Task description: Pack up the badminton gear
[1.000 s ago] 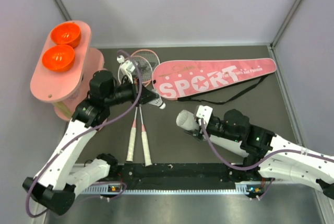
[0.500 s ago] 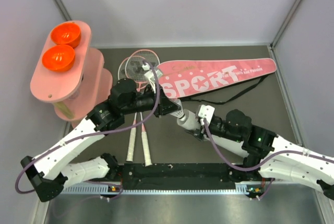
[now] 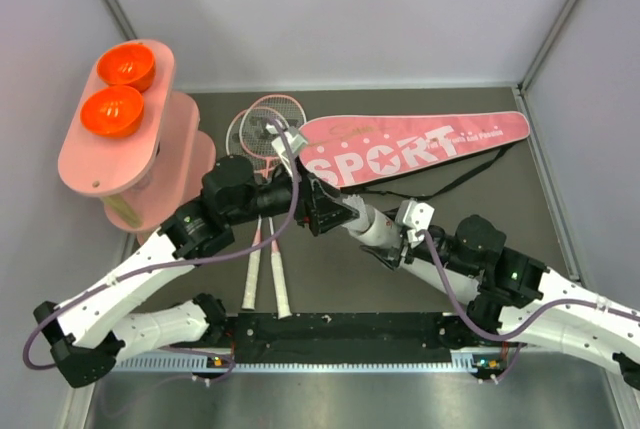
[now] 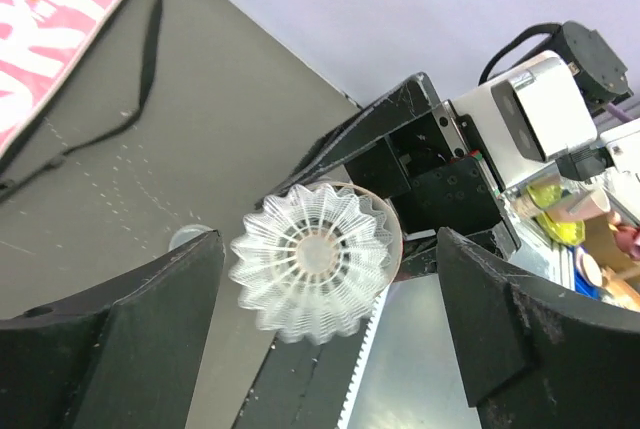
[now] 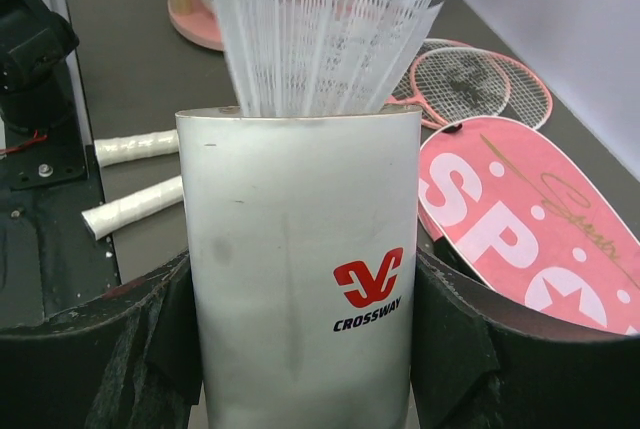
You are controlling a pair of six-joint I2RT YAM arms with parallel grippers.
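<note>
White cardboard tube, printed "CROSSWAY", lies slanted over the middle of a dark table, seen from above. The right gripper is closed on the tube, one finger pressed against each side. A white feather shuttlecock sits in the tube's open mouth, with its feathers sticking out past the rim. The left gripper is at that same mouth with its jaws spread wide, one on each side of the shuttlecock, neither touching it nor holding anything. Behind the tube, a pink racket bag lettered "SPORT" lies flat, and its black strap trails between the bag and the tube. Left of the tube, two pink-framed rackets lie side by side, with their heads on the far side and their white handles on the near side. Farther left of the tube, a pink stand holds two orange bowls.
</note>
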